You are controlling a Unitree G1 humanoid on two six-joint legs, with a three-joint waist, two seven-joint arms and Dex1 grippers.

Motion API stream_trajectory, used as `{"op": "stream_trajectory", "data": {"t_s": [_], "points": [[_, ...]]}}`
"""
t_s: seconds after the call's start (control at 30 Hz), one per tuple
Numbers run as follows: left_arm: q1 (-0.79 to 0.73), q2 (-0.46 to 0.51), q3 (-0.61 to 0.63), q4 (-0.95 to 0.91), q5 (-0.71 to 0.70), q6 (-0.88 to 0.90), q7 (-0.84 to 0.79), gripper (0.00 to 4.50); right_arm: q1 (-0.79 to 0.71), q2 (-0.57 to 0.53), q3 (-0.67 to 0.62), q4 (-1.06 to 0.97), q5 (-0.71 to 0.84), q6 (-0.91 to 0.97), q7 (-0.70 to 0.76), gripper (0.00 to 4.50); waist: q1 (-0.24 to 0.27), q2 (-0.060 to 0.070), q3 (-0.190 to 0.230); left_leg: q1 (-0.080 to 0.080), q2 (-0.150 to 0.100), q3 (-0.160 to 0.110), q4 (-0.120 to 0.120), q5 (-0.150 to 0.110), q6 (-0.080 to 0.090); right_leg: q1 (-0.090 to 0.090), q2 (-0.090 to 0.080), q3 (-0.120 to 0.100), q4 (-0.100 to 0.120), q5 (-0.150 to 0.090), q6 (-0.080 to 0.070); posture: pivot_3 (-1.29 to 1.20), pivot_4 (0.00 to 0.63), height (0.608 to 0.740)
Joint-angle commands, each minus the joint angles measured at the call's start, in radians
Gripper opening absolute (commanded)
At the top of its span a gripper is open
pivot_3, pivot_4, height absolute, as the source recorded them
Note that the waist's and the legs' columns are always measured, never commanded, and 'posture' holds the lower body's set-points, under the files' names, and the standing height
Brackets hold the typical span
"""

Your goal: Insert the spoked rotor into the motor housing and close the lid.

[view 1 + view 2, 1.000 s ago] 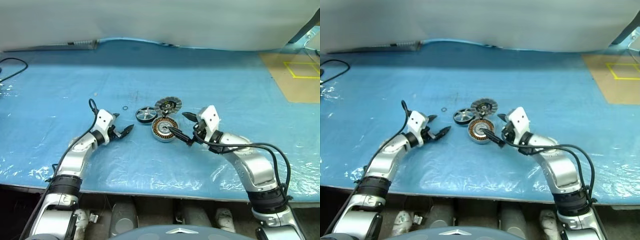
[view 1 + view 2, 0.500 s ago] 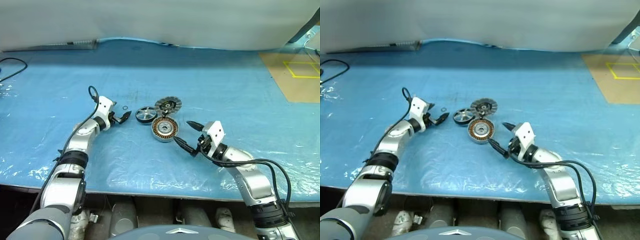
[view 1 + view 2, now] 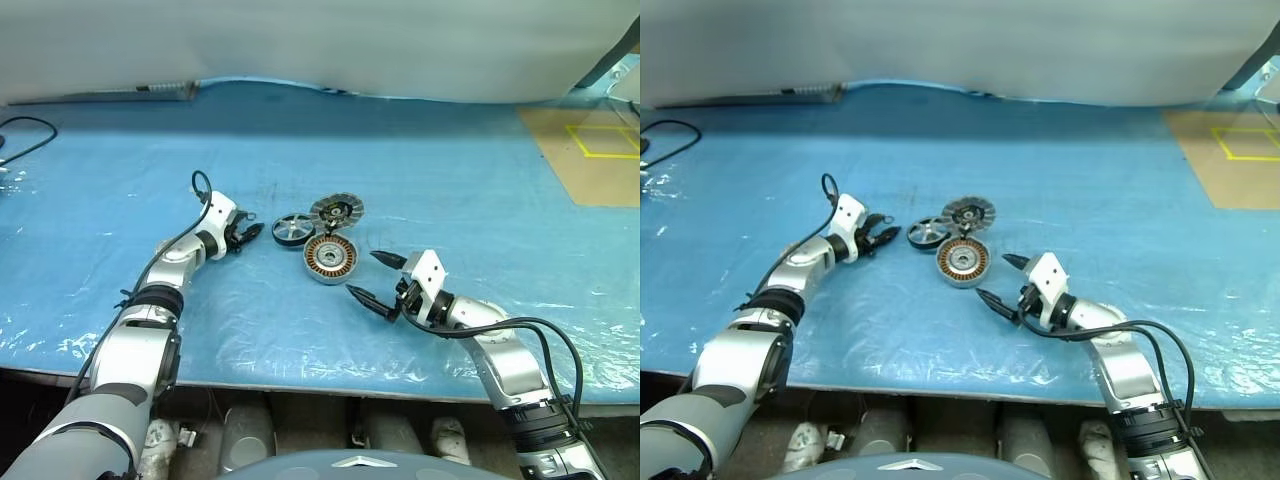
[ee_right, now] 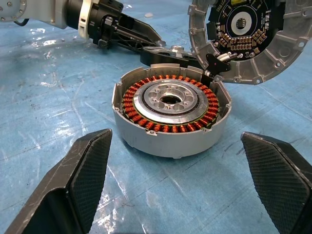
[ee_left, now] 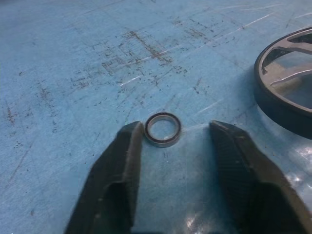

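I have the counter (image 3: 420,160) in front of me, covered in a blue sheet with a clear plastic film over its near part. Off at the far right corner lies a tan board (image 3: 590,160) with yellow tape lines on it.

The three motor parts sit bunched together near the middle of the counter. The motor housing (image 3: 329,259) is the nearest of them to me, lying flat with its ring of copper windings facing up. The lid (image 3: 336,211) lies just behind it, and from my right wrist view it stands tilted up against the housing's far edge, showing a dark circuit face. The spoked rotor (image 3: 292,229) lies flat just to the left of the lid and housing, close against them.

My right claw (image 3: 375,277) sits low over the counter just to the right of and nearer than the housing, its two fingers spread wide apart and gripping nothing; the housing sits ahead of the gap between them.

My left claw (image 3: 252,233) points at the rotor from its left, stopping just short of it. Its fingers (image 5: 119,170) stand partly apart, holding nothing.

A small dark ring (image 5: 163,129) lies flat on the counter right at the left claw's fingertips, close against one tip.
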Motion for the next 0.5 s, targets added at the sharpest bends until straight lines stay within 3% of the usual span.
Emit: {"op": "stream_trajectory", "data": {"t_s": [0.03, 0.07, 0.37, 0.5], "points": [[0.011, 0.016, 0.001, 0.038, 0.025, 0.005, 0.014, 1.07, -0.013, 0.006, -0.004, -0.024, 0.014, -0.007, 0.003, 4.50, 0.000, 0.000, 0.000, 0.000, 0.000, 0.000, 0.000, 0.000, 0.000, 0.001, 0.000, 0.000, 0.000, 0.000, 0.000, 0.00, 0.150, 0.740], [0.013, 0.017, 0.002, 0.038, 0.026, 0.004, 0.014, 0.76, -0.014, 0.007, -0.003, -0.023, 0.014, -0.007, 0.003, 4.50, 0.000, 0.000, 0.000, 0.000, 0.000, 0.000, 0.000, 0.000, 0.000, 0.001, 0.000, 0.000, -0.001, 0.000, 0.000, 0.00, 0.150, 0.740], [0.102, 0.064, 0.007, -0.081, 0.002, -0.005, -0.080, 0.76, 0.000, 0.005, 0.005, -0.026, 0.007, -0.018, 0.002, 4.50, -0.004, 0.000, 0.000, 0.000, 0.000, 0.000, -0.003, 0.000, 0.000, 0.001, 0.000, -0.001, -0.004, 0.000, 0.000, 0.00, 0.150, 0.740], [0.255, 0.114, -0.007, -0.369, -0.063, 0.077, -0.249, 0.76, 0.006, 0.002, 0.007, -0.030, 0.006, -0.020, 0.004, 4.50, -0.005, 0.000, 0.000, 0.000, 0.000, 0.000, -0.007, 0.000, 0.000, 0.000, 0.000, -0.002, -0.007, 0.000, 0.000, 0.00, 0.150, 0.740]]}}
